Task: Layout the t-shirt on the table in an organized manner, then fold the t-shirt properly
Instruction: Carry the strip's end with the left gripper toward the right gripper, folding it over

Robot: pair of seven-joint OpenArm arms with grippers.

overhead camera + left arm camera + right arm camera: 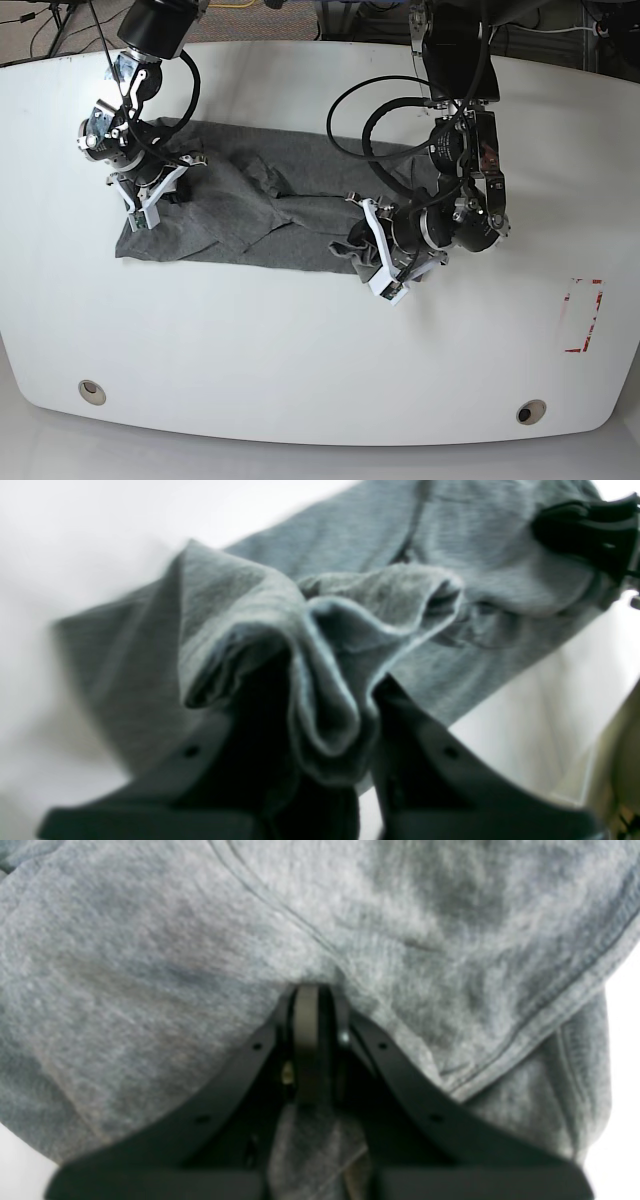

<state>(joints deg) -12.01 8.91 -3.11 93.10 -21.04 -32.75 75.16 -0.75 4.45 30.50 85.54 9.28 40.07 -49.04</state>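
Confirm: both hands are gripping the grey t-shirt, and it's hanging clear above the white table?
Not quite. The base view shows the t-shirt lying spread on the table, not hanging above it. The rest holds: the left hand and the right hand each pinch grey fabric.

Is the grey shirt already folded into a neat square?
No, the t-shirt lies stretched in a long, wrinkled strip across the table, bunched at one end.
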